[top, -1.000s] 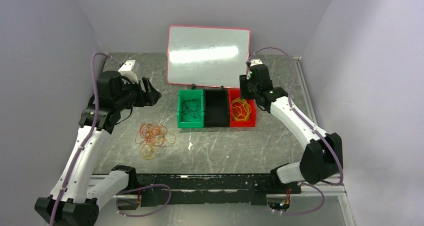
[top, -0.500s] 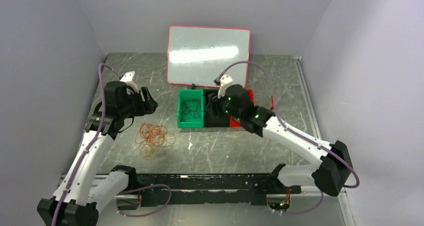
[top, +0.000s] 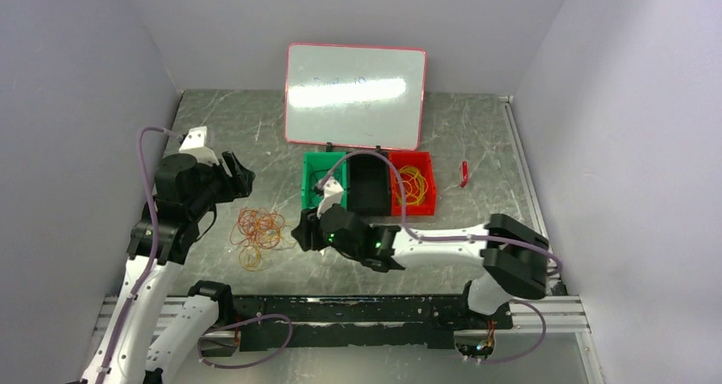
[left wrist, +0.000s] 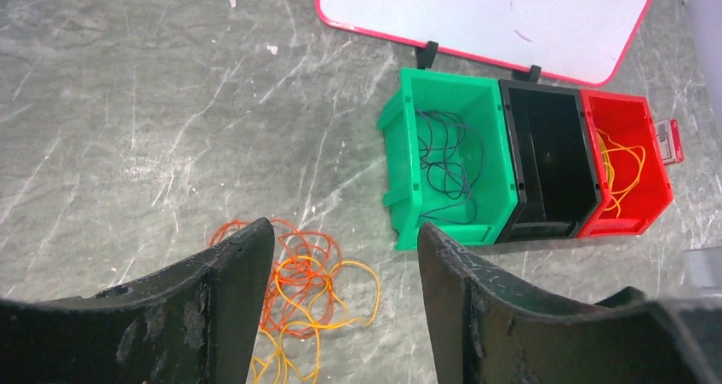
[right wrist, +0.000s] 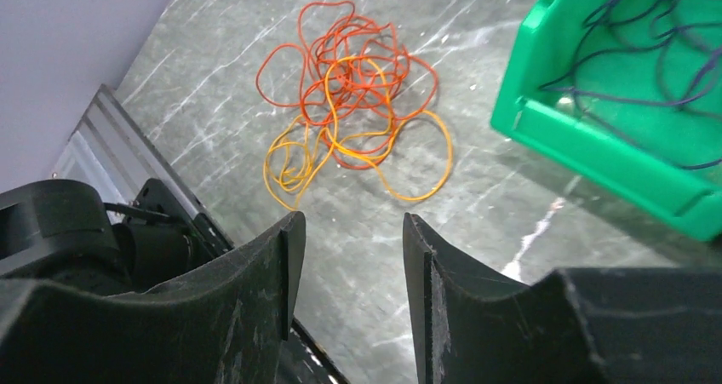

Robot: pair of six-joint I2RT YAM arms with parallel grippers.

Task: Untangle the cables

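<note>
There it goes: the right arm has swung all the way across from the far end of the bins. The right gripper [top: 302, 232] now hangs low just in front of the green bin [top: 311, 207], off its front left corner. The left arm has pulled back too, so the left gripper [top: 241, 176] sits further left of the green bin than a moment ago.

From the right wrist we see the right gripper [right wrist: 351, 231] open, its jaws apart with bare table [right wrist: 477, 231] between them and nothing held. It's the same on the other side: the left gripper [left wrist: 342, 239] is open and empty, up above the table [left wrist: 153, 103].

The tangle of cables [top: 260, 231] lies loose on the table, left of the green bin and a little nearer the arm bases. Orange-red loops are heaped together and yellow ones trail out [right wrist: 349, 86] toward the arm bases. The right gripper is between the tangle and the green bin, close to the tangle and not touching it.

Inside the green bin [left wrist: 400, 128] we spot the dark blue cables [left wrist: 447, 154]. Touching its right side is the black bin [top: 368, 211], then the red bin [top: 430, 192] with the yellow cables [top: 411, 184]. Behind the green bin stands the whiteboard [top: 353, 94].
</note>
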